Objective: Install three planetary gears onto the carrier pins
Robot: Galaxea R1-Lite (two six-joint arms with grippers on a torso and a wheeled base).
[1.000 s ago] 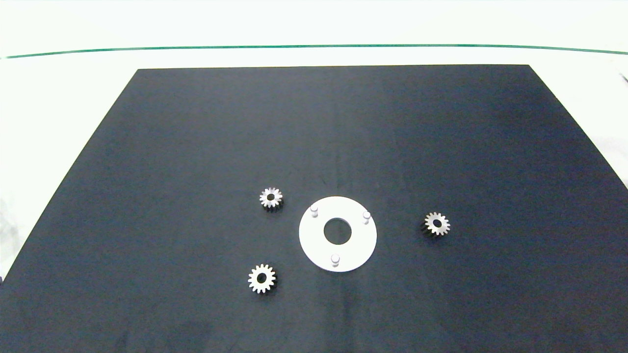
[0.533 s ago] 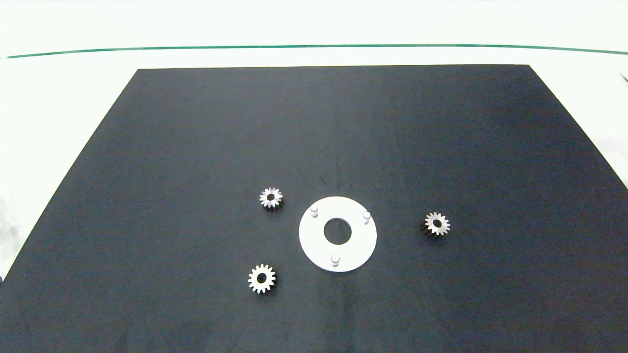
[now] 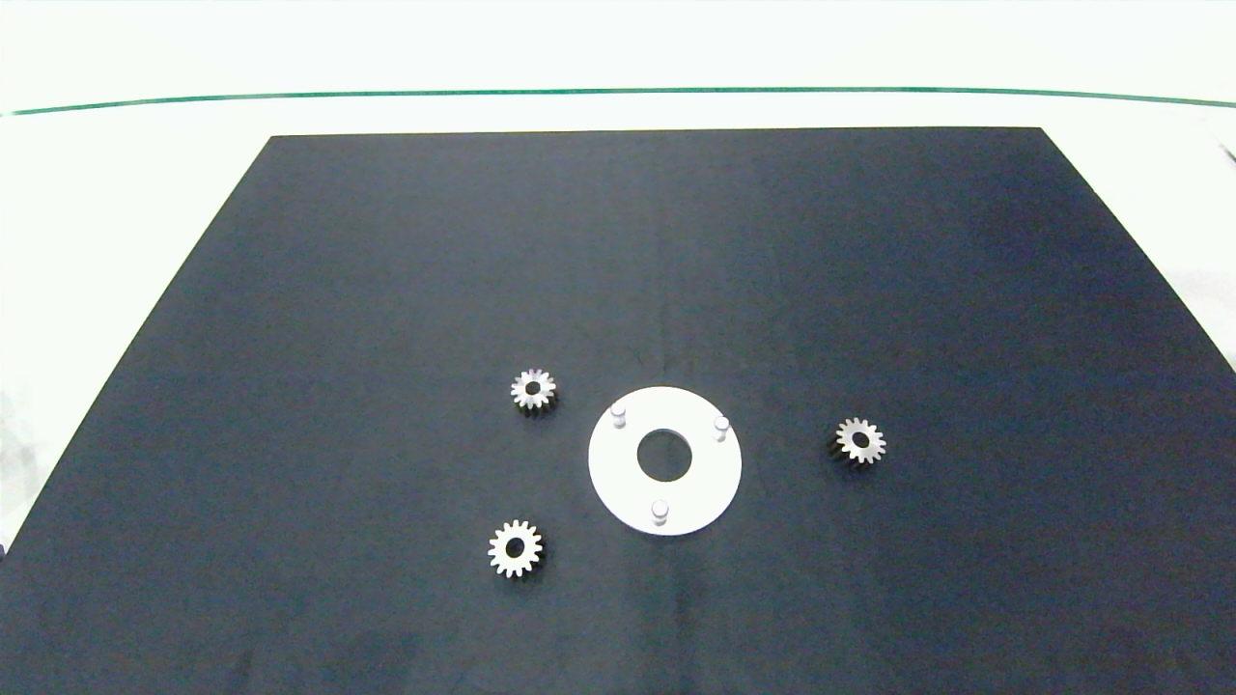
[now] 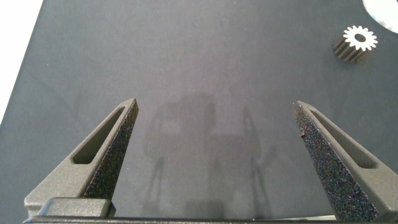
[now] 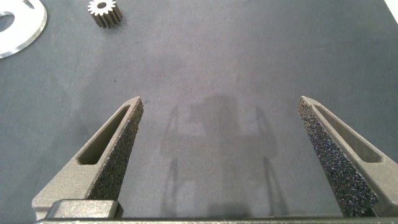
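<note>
Your left gripper [image 4: 216,112] hangs over bare black mat [image 3: 386,270] with its two fingers spread wide and nothing between them. In its wrist view one gear [image 4: 356,44] lies well ahead of the fingertips, off to one side. Your right gripper [image 5: 221,109] is the same: fingers wide apart, empty, over the mat, with a gear [image 5: 104,12] and the edge of the white disc [image 5: 25,28] far ahead of it. Neither arm shows in the head view.

On the mat, the white disc [image 3: 618,483] lies flat with its three pins [image 3: 660,511] standing bare. You have three gears lying flat around it, none touching it: one [image 3: 533,391] beyond its left side, one [image 3: 516,549] nearer you on the left, one [image 3: 859,441] off to the right, farther from the disc.
</note>
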